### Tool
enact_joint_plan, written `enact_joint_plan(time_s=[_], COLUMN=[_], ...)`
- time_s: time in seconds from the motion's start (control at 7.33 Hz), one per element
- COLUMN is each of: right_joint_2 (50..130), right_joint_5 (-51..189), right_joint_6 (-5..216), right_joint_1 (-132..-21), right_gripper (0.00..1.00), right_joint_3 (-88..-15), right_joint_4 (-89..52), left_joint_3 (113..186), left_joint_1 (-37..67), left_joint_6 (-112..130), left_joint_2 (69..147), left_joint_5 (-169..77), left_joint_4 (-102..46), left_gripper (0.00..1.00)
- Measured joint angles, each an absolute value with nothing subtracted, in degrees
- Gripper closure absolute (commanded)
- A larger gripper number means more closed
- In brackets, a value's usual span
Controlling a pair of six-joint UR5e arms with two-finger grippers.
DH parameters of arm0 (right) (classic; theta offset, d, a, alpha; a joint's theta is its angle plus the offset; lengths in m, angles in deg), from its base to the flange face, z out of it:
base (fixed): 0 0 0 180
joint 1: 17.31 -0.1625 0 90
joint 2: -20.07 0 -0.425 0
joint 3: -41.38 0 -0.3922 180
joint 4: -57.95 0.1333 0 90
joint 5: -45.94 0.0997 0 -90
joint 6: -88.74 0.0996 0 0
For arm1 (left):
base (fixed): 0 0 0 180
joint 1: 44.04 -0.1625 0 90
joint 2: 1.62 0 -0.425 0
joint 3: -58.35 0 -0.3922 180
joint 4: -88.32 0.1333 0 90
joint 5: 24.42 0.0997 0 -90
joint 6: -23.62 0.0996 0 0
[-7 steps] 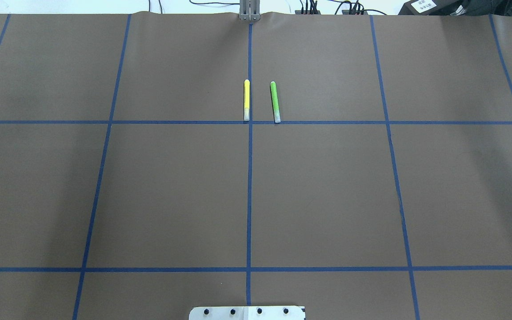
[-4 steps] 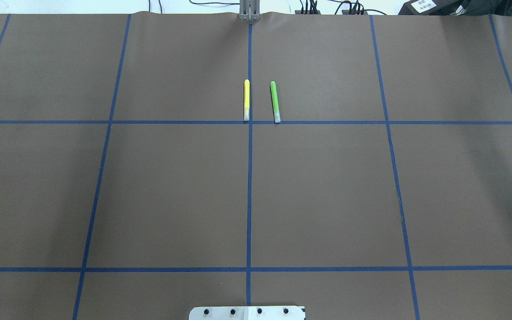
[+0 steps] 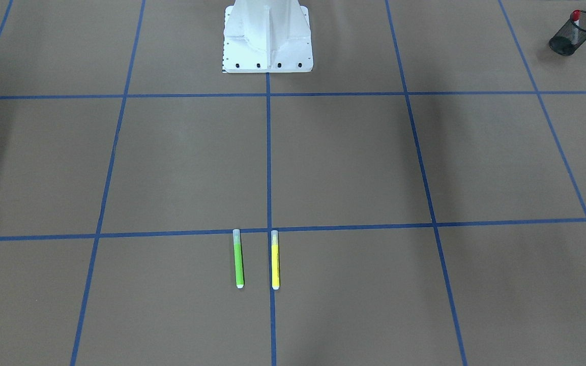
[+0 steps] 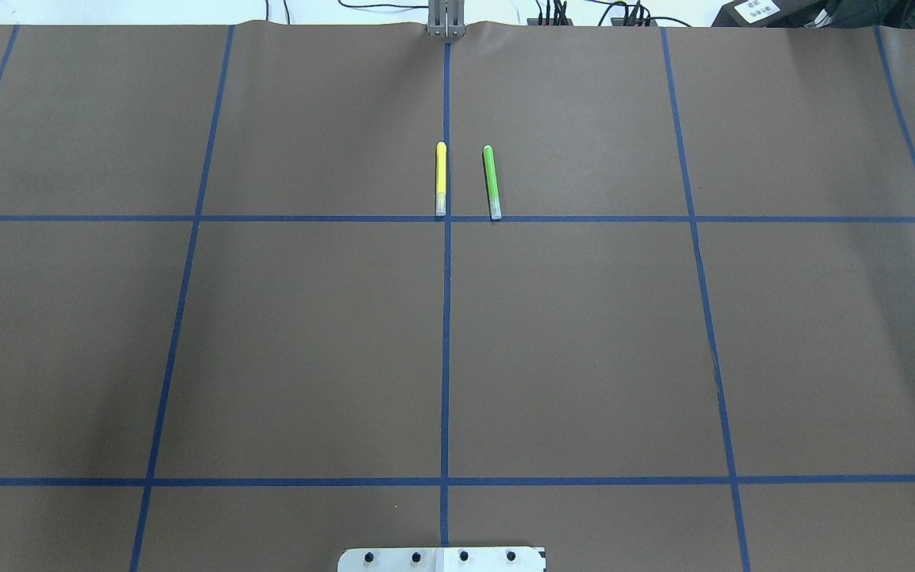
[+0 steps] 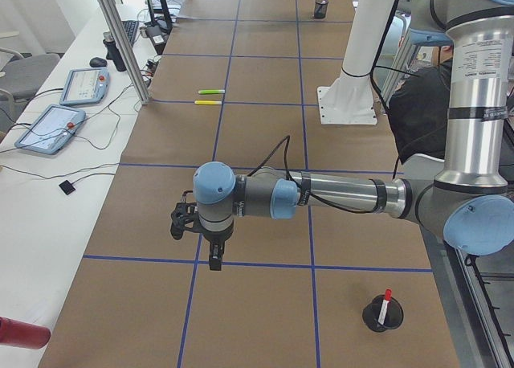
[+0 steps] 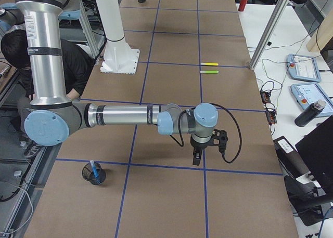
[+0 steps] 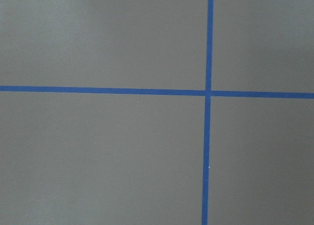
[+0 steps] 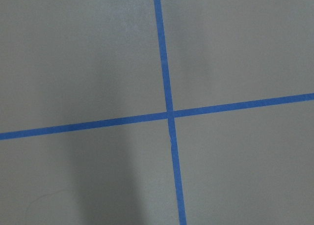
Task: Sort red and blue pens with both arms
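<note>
The left gripper (image 5: 214, 255) hangs pointing down from the wrist of the left arm (image 5: 345, 198), which stretches level over bare brown table (image 4: 267, 334). It shows only in a side view, so whether its jaws are wide or narrow cannot be told. Nothing shows between the fingers. The left wrist camera sees only brown paper and a crossing of blue tape lines (image 7: 208, 136).

The right gripper (image 6: 196, 157) hangs the same way from the right arm (image 6: 125, 115), at the table's other end. Its opening cannot be told either. The right wrist camera also shows only paper and tape.

Near the left arm's elbow stands a black mesh cup (image 5: 373, 320) with the red pen (image 5: 385, 302) upright in it, red cap on top. Near the right arm's elbow stands a second black mesh cup (image 6: 89, 176) holding the blue pen (image 6: 94, 169), which leans against the rim.

Well apart from both grippers, at the table's middle, a yellow marker (image 4: 441, 178) and a green marker (image 4: 492, 181) lie side by side, almost parallel and not touching. The yellow one lies just beside the centre tape line.

Judgement: the sorting looks finished, with each pen in its own cup and neither gripper near anything. The next move likely calls only for bringing both arms to rest. The yellow and green markers are not part of the task and should be left alone.
</note>
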State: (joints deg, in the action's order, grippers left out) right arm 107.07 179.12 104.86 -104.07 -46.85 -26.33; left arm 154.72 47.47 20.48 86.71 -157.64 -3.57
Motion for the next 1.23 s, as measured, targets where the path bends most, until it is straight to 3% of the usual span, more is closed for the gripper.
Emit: enact_joint_plan(time_s=[1.23], right_joint_2=[109.3], right_joint_5=[182.8], right_joint_6=[107.7], right_joint_1=[-103.9], right_gripper=[0.01], right_joint_3=[-49.8], right_joint_4=[-24.8], left_joint_3=[154.5], left_joint_1=[45.5], left_joint_6=[17.5], left_joint_2=[86.6], left_joint_5=[-157.6], left_joint_4=[-7.8], left_gripper=[0.0])
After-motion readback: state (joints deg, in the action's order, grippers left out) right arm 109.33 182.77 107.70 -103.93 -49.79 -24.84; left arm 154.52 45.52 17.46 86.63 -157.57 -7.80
